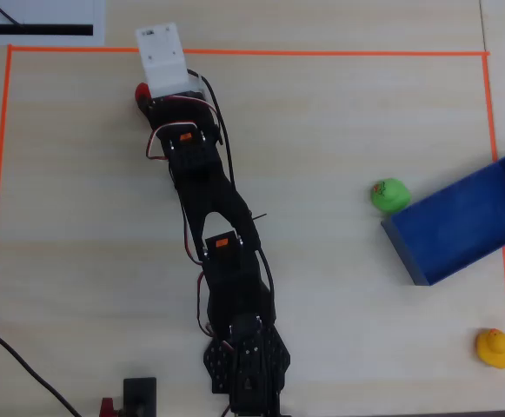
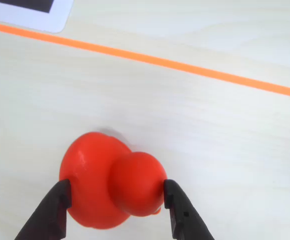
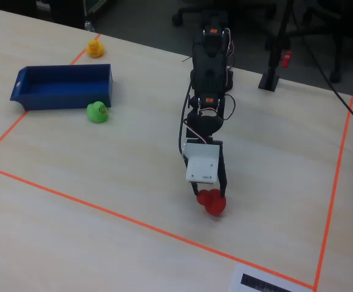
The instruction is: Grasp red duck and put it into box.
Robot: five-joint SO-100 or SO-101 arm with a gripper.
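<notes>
The red duck [image 2: 110,185] sits on the table near the far tape line, glossy, with its head toward the right in the wrist view. My gripper [image 2: 116,192] has one black finger against each side of it, the left on the body, the right on the head. In the overhead view only a bit of the red duck [image 1: 141,94] shows beside the white wrist mount [image 1: 163,56]. In the fixed view the red duck [image 3: 212,202] rests on the table under the gripper [image 3: 210,194]. The blue box [image 1: 461,228] lies far right, also seen in the fixed view [image 3: 61,91].
A green duck [image 1: 389,195] stands against the box's left corner, and a yellow duck [image 1: 494,347] sits near the lower right tape corner. Orange tape [image 2: 184,67] borders the work area. A white sheet [image 2: 35,12] lies just beyond the tape.
</notes>
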